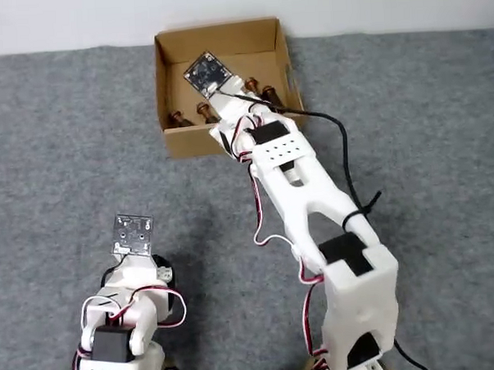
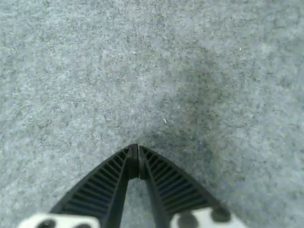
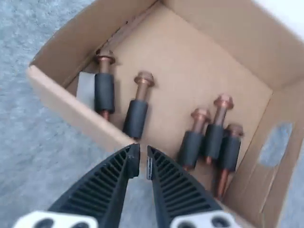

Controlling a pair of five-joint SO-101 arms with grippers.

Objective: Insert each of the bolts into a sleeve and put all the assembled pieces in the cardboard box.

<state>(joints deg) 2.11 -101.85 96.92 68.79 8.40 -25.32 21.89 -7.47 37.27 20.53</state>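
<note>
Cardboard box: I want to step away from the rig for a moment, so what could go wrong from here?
1. The right hand hangs just above the near wall of the cardboard box. A low pull-back could catch that wall and drag or tip the box, likely jostling the assembled pieces inside.
2. The black cable runs close past the box's corner and might snag it as the arm moves.

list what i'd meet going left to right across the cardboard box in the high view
brown cardboard box's left wall → copper bolt in a black sleeve → second sleeved bolt → third sleeved bolt → fourth sleeved bolt → fifth sleeved bolt → box's right wall
</note>
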